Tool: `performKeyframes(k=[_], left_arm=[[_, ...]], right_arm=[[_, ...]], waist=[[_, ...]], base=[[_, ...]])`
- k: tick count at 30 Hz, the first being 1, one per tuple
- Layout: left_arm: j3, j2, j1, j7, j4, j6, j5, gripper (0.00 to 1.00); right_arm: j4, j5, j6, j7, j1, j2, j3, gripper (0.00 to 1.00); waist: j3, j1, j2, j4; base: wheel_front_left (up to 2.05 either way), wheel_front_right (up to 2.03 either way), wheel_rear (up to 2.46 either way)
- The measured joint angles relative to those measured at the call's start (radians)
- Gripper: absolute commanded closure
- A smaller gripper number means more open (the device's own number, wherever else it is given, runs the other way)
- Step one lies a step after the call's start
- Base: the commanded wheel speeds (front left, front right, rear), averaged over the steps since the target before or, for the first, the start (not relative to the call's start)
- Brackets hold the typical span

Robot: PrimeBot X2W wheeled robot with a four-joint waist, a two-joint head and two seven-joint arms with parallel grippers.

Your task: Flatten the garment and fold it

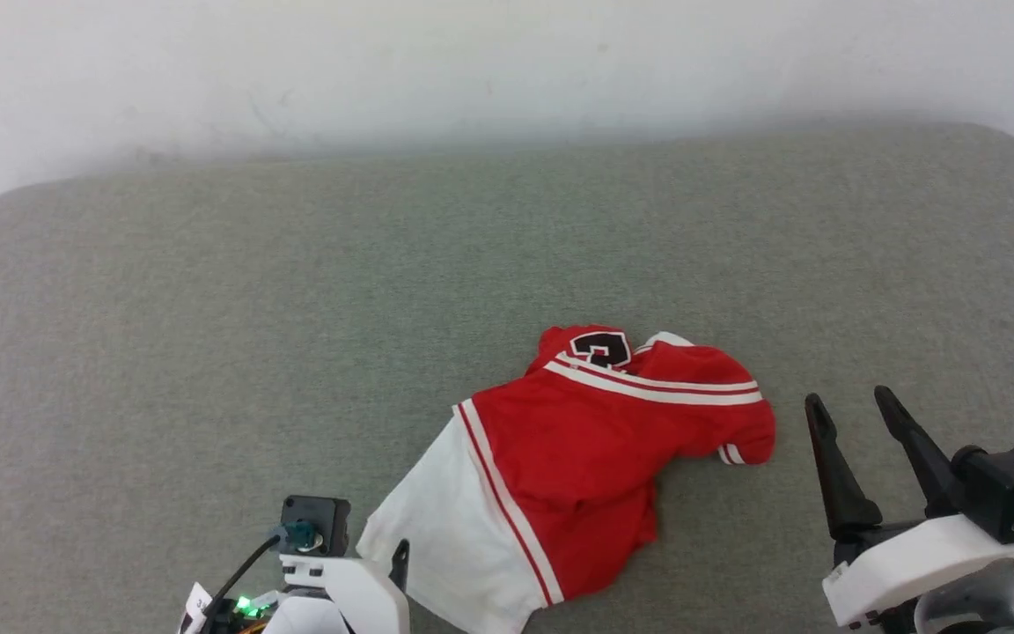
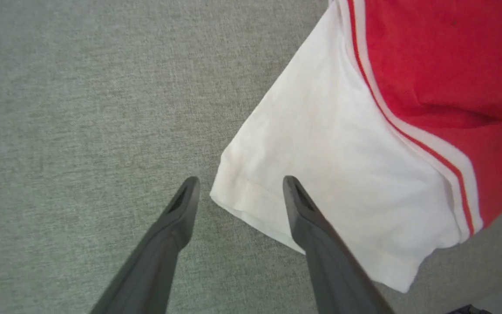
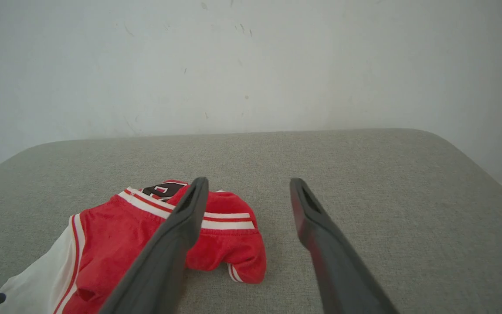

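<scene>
The garment, a red jersey T-shirt with white sleeves and striped trim, lies crumpled on the grey padded surface, a black number showing at its far edge. One white sleeve spreads toward me at the lower left. My left gripper hovers open over that sleeve's hem corner, one finger over the cloth and the other over bare surface. In the head view the left gripper sits at the sleeve's left edge. My right gripper stands open to the right of the garment, apart from it.
The grey fabric-covered surface stretches wide to the left, right and behind the garment, with rounded far corners. A white wall rises right behind its far edge.
</scene>
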Motion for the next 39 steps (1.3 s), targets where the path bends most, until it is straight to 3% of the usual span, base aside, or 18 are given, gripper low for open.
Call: performKeyframes(k=[9,10,11,13,16,21,26,31,39], left_arm=[[0.006,0.006,-0.030,0.160,0.054,0.051,0.002,0.00],[0.005,0.008,-0.035,0.177,0.055,0.050,-0.001,0.11],[0.003,0.009,-0.041,0.191,0.054,0.047,-0.007,0.98],[0.003,0.015,-0.048,0.200,0.048,0.037,-0.016,1.00],[0.031,0.005,-0.047,0.132,0.038,0.045,-0.027,1.00],[0.141,0.015,-0.034,-0.009,0.019,0.119,-0.045,1.00],[0.243,0.049,0.011,-0.076,0.006,0.173,-0.071,1.00],[0.286,0.068,0.045,-0.091,0.007,0.181,-0.092,1.00],[0.275,0.058,0.044,-0.116,0.007,0.181,-0.096,1.00]], right_arm=[[0.002,0.017,0.000,-0.011,-0.001,0.000,0.025,0.00],[0.004,0.017,0.000,-0.011,-0.001,0.000,0.025,0.00],[0.005,0.017,0.000,-0.011,-0.002,0.000,0.025,0.00],[0.006,0.017,0.000,-0.011,-0.002,0.000,0.025,0.00],[0.007,0.019,0.000,-0.011,-0.003,0.000,0.020,0.00],[0.009,0.021,0.000,-0.011,-0.003,0.000,0.002,0.00],[0.022,0.018,0.000,0.014,-0.004,0.000,-0.020,0.00],[0.060,-0.006,0.000,0.083,-0.015,-0.001,-0.024,0.00],[0.184,-0.075,0.000,0.208,-0.121,0.000,-0.006,0.00]], waist=[[0.024,0.0000,0.0000,-0.061],[0.028,0.0000,0.0000,-0.064],[0.032,0.0000,0.0000,-0.066],[0.038,-0.0001,0.0000,-0.068],[0.041,0.0002,0.0000,-0.062],[0.037,0.0002,0.0000,-0.035],[0.033,0.0001,0.0000,-0.003],[0.035,0.0001,0.0000,0.025],[0.062,0.0001,0.0000,0.053]], base=[[0.00,0.00,0.00],[0.00,0.00,0.00],[0.00,0.00,0.00],[0.00,0.00,0.00],[0.00,0.00,0.00],[0.00,0.00,0.00],[0.00,0.00,0.00],[0.00,0.00,0.00],[0.00,0.00,0.00]])
